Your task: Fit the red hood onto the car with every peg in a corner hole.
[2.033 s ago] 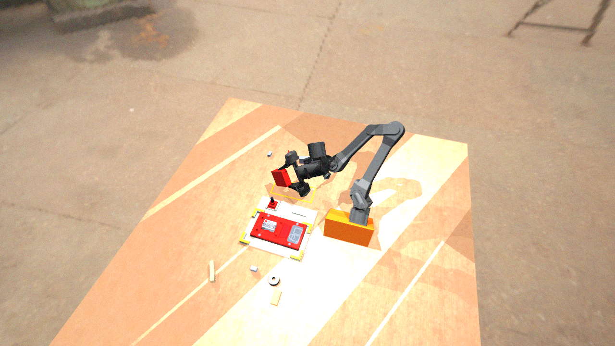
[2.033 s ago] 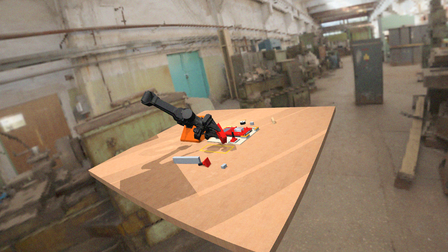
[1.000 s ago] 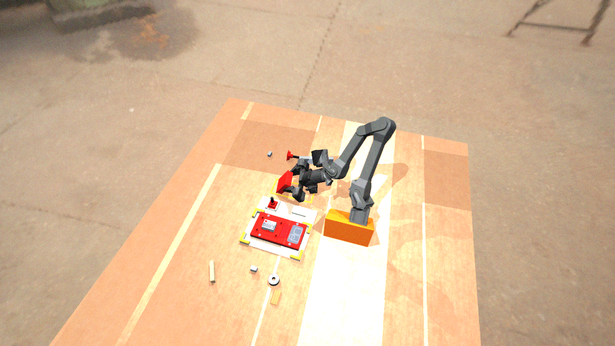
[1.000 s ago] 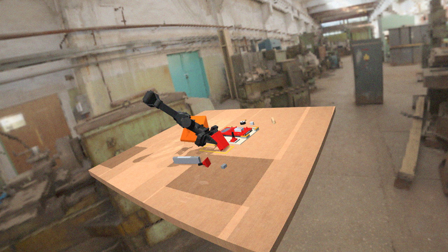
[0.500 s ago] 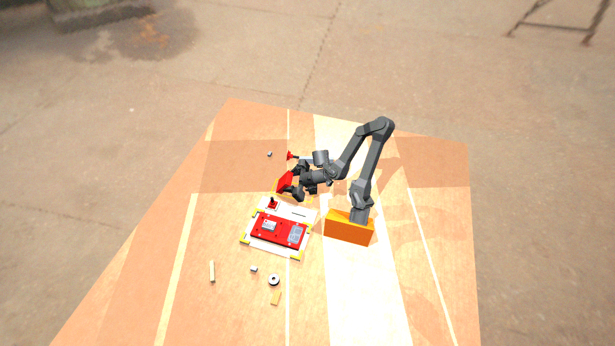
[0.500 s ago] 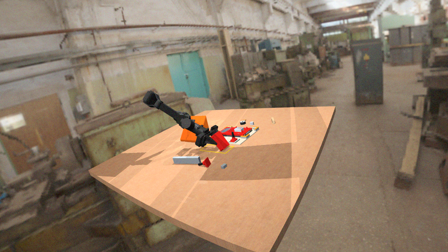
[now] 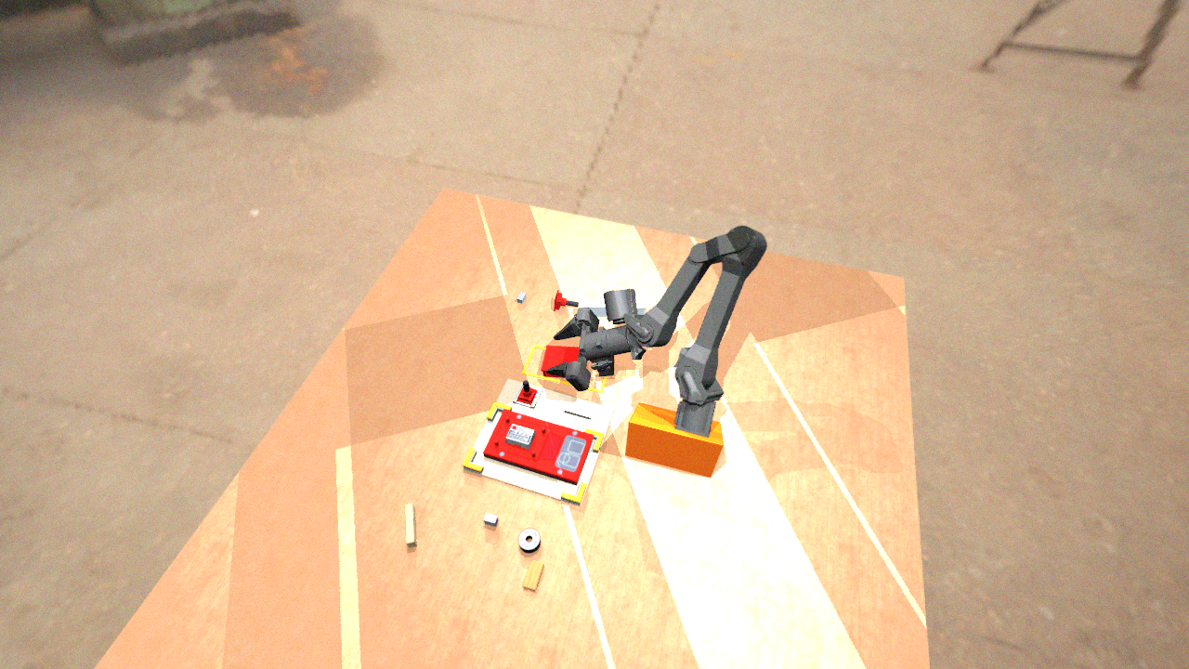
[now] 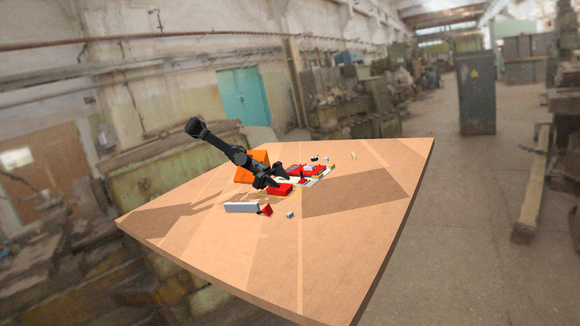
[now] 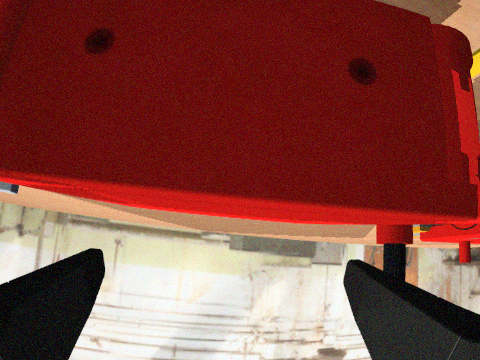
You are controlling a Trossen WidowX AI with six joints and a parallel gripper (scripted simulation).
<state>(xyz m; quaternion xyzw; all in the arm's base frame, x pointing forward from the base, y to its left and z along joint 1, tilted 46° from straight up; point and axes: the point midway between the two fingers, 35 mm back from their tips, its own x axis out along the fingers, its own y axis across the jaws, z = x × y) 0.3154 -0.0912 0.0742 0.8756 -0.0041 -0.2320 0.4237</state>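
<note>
1. The jaws (image 8: pixel 272 174) stood spread wide with nothing between them, their two dark tips well apart in the wrist view.
2. The red hood (image 8: pixel 279 189) lay on the worktop (image 8: pixel 324 243) inside a yellow outlined square (image 8: pixel 297 194), flat side up, just below the open jaws.
3. From the wrist view the hood (image 9: pixel 234 94) filled the upper part of the picture, a broad red face with two small dark holes showing; neither tip touched it.
4. In the top view the arm (image 7: pixel 698 316) reached down from its orange base (image 7: pixel 665 445) towards the hood (image 7: pixel 555 360), the jaws (image 7: pixel 573 353) straddling its near end.
5. The red car body (image 7: pixel 540 445) sat in its white jig (image 7: pixel 523 478) with yellow corner marks, apart from the hood, its grey engine block (image 7: pixel 521 437) in place and its deck uncovered.
6. A small red stand with a black knob (image 7: pixel 525 392) stood on the jig's white board, at its corner near the hood.
7. Loose bits lay about the worktop: a grey bar (image 8: pixel 241 207), a red wedge (image 8: pixel 267 209), a small grey cube (image 8: pixel 289 214) and a ring (image 7: pixel 529 540).
</note>
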